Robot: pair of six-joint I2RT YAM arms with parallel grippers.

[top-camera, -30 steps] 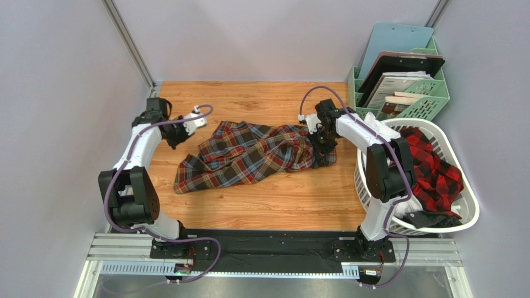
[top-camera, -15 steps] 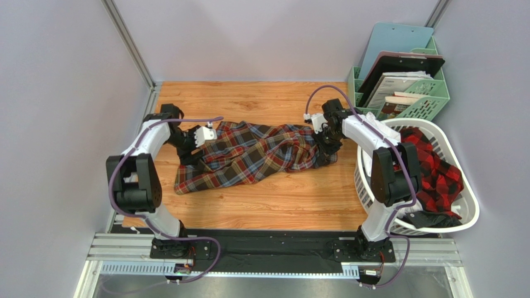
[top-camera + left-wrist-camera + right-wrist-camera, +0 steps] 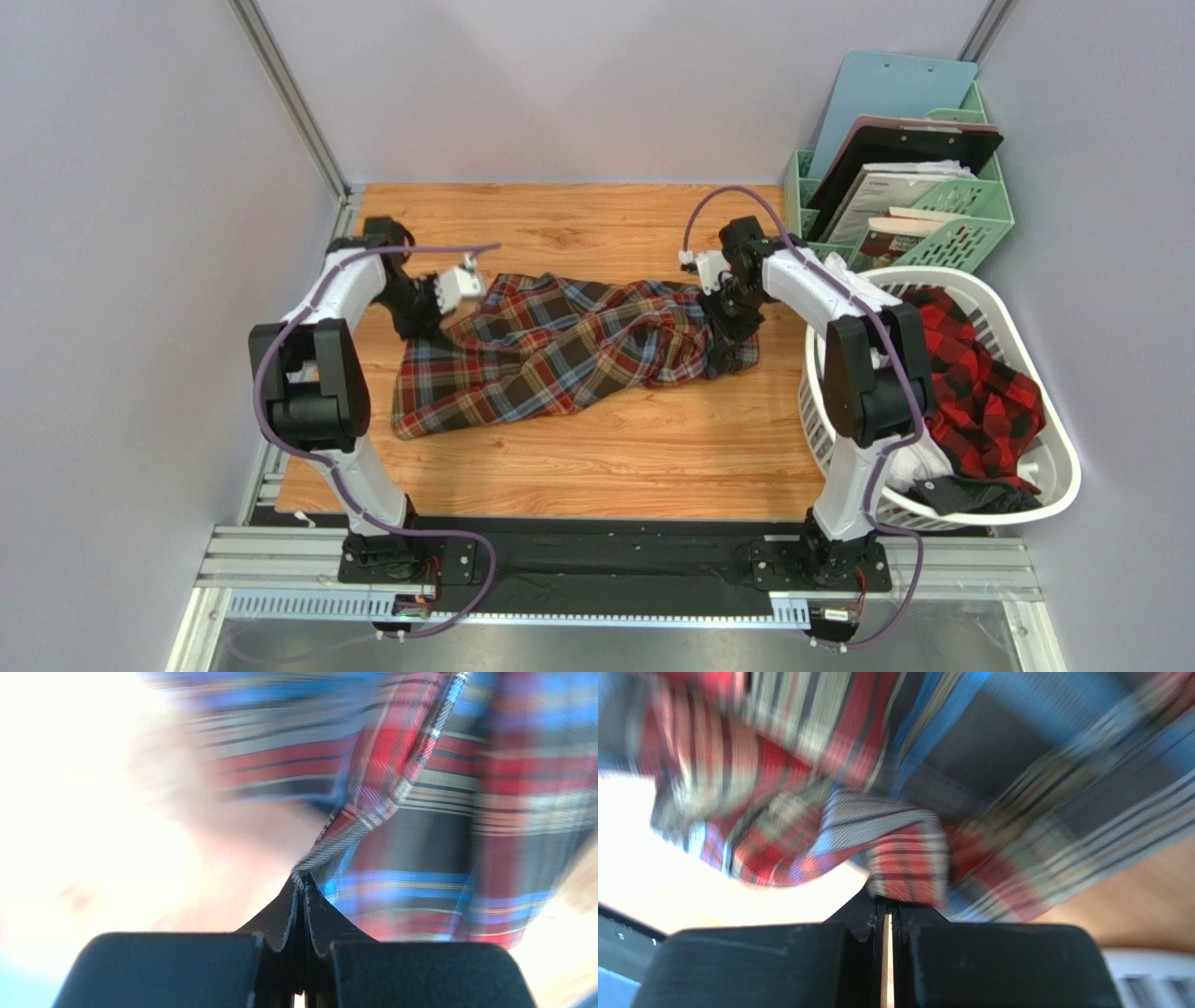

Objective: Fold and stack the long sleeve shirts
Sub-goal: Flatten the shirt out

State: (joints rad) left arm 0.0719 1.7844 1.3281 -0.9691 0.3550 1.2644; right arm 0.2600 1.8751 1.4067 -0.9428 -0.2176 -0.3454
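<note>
A dark brown-olive tartan long sleeve shirt lies crumpled across the wooden table. My left gripper is shut on its upper left edge. In the left wrist view a thin fabric edge rises out of the pinched fingertips of the left gripper. My right gripper is shut on the shirt's right end. The right wrist view shows a folded plaid flap caught at the tips of the right gripper. A red-and-black check shirt lies in the basket.
A white laundry basket stands at the table's right edge, with white and dark cloth in it besides the check shirt. A green file organizer with folders and papers sits at the back right. Grey walls close in the left, back and right.
My left gripper came down from beside the shirt to its upper left edge, opened, and shut on the fabric. The right gripper stayed shut on the shirt's right end, shifting only slightly.
</note>
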